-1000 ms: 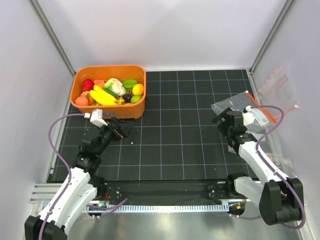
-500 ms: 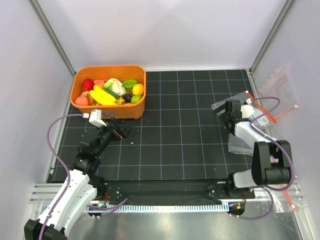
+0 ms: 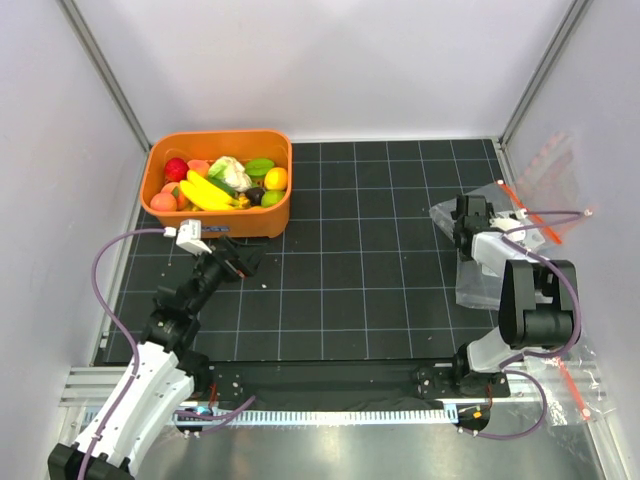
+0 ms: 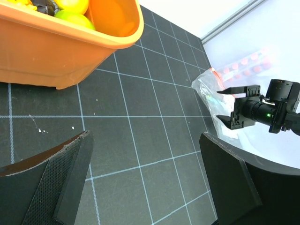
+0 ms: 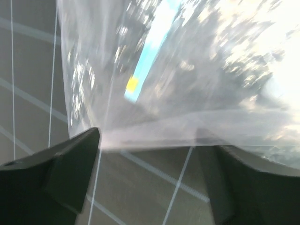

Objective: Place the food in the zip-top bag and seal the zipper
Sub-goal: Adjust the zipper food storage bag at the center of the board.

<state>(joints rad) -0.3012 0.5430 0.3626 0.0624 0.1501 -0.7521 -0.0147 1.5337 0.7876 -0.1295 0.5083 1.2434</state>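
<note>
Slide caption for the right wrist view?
Open right gripper at the edge of the clear zip-top bag on the black gridded mat.

No legible text; blurred blue-yellow zipper (image 5: 150, 47) on zip-top bag (image 5: 197, 93).

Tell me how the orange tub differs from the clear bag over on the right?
The orange tub is stiff and opaque; the zip-top bag is crinkled and see-through. The tub is piled with toy food; no food shows in the bag. The open left gripper hangs short of the tub; the open right gripper is at the bag's edge. Both rest on the black gridded mat.
</note>
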